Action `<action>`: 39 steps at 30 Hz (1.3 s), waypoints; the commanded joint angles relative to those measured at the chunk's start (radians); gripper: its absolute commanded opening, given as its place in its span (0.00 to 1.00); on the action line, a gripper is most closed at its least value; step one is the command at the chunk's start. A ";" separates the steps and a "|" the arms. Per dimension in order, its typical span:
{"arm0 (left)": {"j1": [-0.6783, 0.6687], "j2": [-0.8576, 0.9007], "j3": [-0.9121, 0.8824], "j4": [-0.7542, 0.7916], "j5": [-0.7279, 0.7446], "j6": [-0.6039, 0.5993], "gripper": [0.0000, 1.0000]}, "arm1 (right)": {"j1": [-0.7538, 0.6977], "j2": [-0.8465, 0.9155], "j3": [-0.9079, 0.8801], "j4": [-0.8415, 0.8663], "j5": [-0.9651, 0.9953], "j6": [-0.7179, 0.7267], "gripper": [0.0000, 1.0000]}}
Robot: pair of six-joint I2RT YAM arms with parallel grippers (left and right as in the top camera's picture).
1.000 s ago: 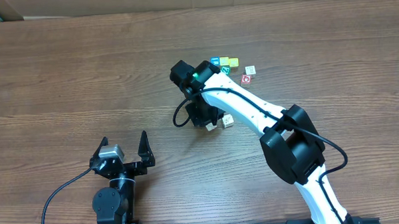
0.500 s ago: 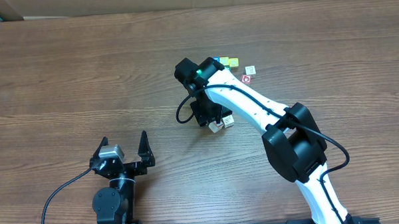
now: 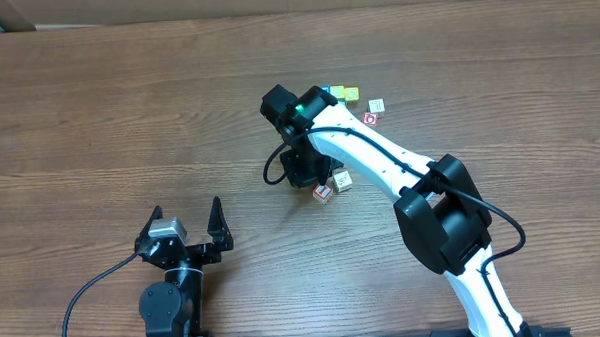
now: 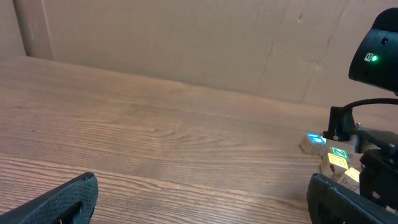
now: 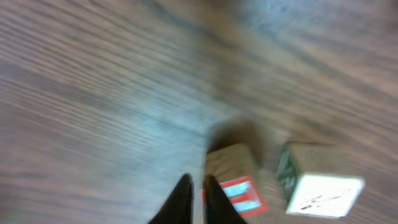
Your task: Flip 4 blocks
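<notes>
Fingers (image 5: 182, 202) of my right gripper (image 3: 316, 180) are now pressing together on nothing, having just let go; my left gripper (image 3: 186, 210) is idling, spread wide. I'm seeing the released block (image 3: 323, 193) lying just beside those closed tips, red-framed face up, so I'm counting that flip as probably done.

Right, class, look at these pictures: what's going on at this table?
The right arm reaches over the middle of the table. The right gripper is shut on nothing, its tips close beside a small red-framed block; whether they touch it is unclear. A pale block lies right next to that one. Farther back, a red-marked block sits near the yellow and green cubes. The left gripper rests open at the near edge, holding nothing.
</notes>
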 commanded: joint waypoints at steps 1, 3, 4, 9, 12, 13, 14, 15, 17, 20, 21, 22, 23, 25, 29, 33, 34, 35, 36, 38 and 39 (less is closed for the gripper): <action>-0.007 -0.009 -0.003 0.001 0.011 0.019 1.00 | 0.003 -0.039 0.013 -0.007 -0.110 0.006 0.04; -0.007 -0.009 -0.003 0.001 0.011 0.019 1.00 | 0.008 -0.039 -0.006 -0.035 -0.105 0.006 0.04; -0.007 -0.009 -0.003 0.001 0.011 0.019 1.00 | 0.010 -0.038 -0.016 -0.043 -0.105 0.006 0.04; -0.007 -0.009 -0.003 0.001 0.011 0.019 1.00 | 0.013 -0.038 -0.049 -0.013 -0.058 0.006 0.04; -0.007 -0.009 -0.003 0.001 0.011 0.019 1.00 | 0.013 -0.038 -0.052 -0.002 -0.008 0.026 0.04; -0.007 -0.009 -0.003 0.001 0.011 0.019 1.00 | 0.013 -0.038 -0.052 -0.001 0.014 0.047 0.04; -0.007 -0.009 -0.003 0.001 0.011 0.019 1.00 | 0.013 -0.038 -0.052 0.001 0.033 0.062 0.04; -0.007 -0.009 -0.003 0.001 0.011 0.019 1.00 | 0.013 -0.038 -0.052 0.004 0.055 0.080 0.04; -0.007 -0.009 -0.003 0.001 0.011 0.019 1.00 | 0.013 -0.038 -0.052 0.003 0.062 0.090 0.04; -0.007 -0.009 -0.003 0.001 0.011 0.019 1.00 | 0.013 -0.038 -0.052 0.006 0.056 0.116 0.04; -0.007 -0.009 -0.003 0.001 0.011 0.019 1.00 | 0.013 -0.038 -0.052 0.009 0.038 0.115 0.04; -0.007 -0.009 -0.003 0.001 0.011 0.019 1.00 | 0.014 -0.038 -0.052 0.011 0.015 0.114 0.04; -0.007 -0.009 -0.003 0.001 0.011 0.019 1.00 | 0.015 -0.038 -0.052 0.011 -0.011 0.111 0.04; -0.007 -0.009 -0.003 0.001 0.011 0.019 1.00 | 0.017 -0.038 -0.052 0.008 -0.045 0.111 0.04; -0.007 -0.009 -0.003 0.001 0.011 0.019 0.99 | 0.023 -0.038 -0.052 0.000 -0.074 0.108 0.04; -0.007 -0.009 -0.003 0.001 0.011 0.019 1.00 | 0.033 -0.038 -0.056 -0.015 -0.033 0.108 0.04; -0.007 -0.009 -0.003 0.001 0.011 0.019 1.00 | 0.035 -0.038 -0.062 -0.014 -0.011 0.108 0.04; -0.007 -0.009 -0.003 0.001 0.011 0.019 1.00 | 0.035 -0.038 -0.069 -0.015 0.010 0.108 0.04; -0.007 -0.009 -0.003 0.001 0.011 0.019 1.00 | 0.036 -0.038 -0.077 -0.013 0.018 0.108 0.04; -0.007 -0.009 -0.003 0.001 0.011 0.019 1.00 | 0.036 -0.038 -0.090 -0.010 0.025 0.108 0.04; -0.007 -0.009 -0.003 0.001 0.011 0.019 1.00 | 0.036 -0.038 -0.094 -0.006 0.029 0.108 0.04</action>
